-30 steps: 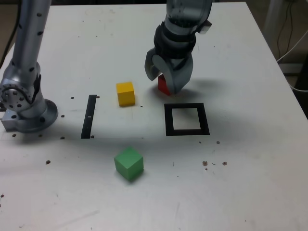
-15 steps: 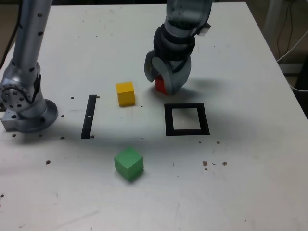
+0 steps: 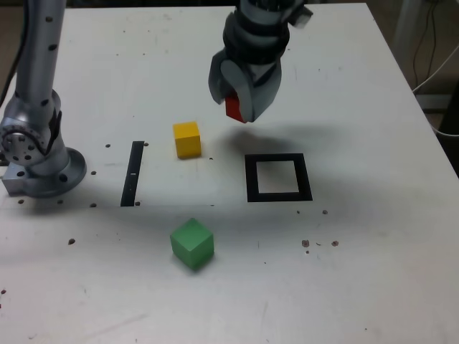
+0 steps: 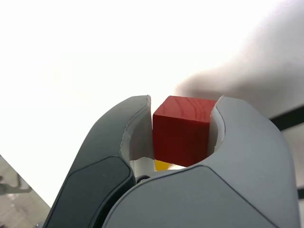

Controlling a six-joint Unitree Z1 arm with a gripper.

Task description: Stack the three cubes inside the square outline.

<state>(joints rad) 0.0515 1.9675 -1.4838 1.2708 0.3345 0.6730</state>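
Red cube (image 4: pixel 183 130) clamped between both jaws of the gripper (image 3: pixel 240 100), clear of the table at 11 o'clock from the square outline (image 3: pixel 278 178). Probably light, rigid, matte — flat opposite faces best for gripping.

surface (image 3: pixel 373 272): white, speckled with dark spots under me | cables (image 3: pixel 430 68): hung past its far-right edge | light: bright, soft shadows

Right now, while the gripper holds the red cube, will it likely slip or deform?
The red cube looks rigid: its edges stay sharp between the gripper pads. Its flat faces sit flush against them, so slipping seems unlikely. It hangs above the table without visible sag, so probably light.
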